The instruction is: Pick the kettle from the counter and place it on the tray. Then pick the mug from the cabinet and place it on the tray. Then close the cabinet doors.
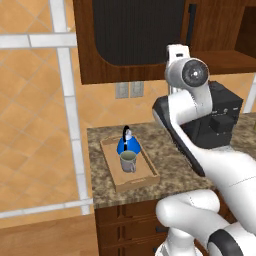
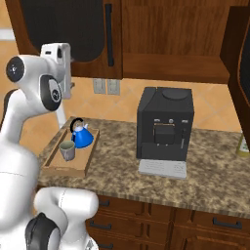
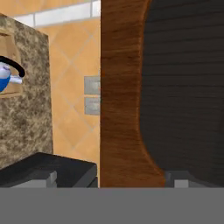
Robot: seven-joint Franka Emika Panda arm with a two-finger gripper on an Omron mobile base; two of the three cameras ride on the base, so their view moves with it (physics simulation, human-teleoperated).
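Wood grain and the black inset panel of a cabinet door crowd the hand view, with the gripper's 2 dark tips low in the frame, standing wide apart and holding nothing. From the base views the hand is raised up against the lower edge of the left door, just beside its long black bar handle, which runs vertically.

Down on the granite counter, the light-wood tray already carries both the blue kettle and the grey mug, the mug touching or nearly touching the kettle's front; the kettle's black handle stands upright. By my reading only the doors remain.

Another door at the far right of the right base view appears to be swung out. It lies well to the arm's right, past the black coffee machine, so closing it likely needs a sweep rightward.
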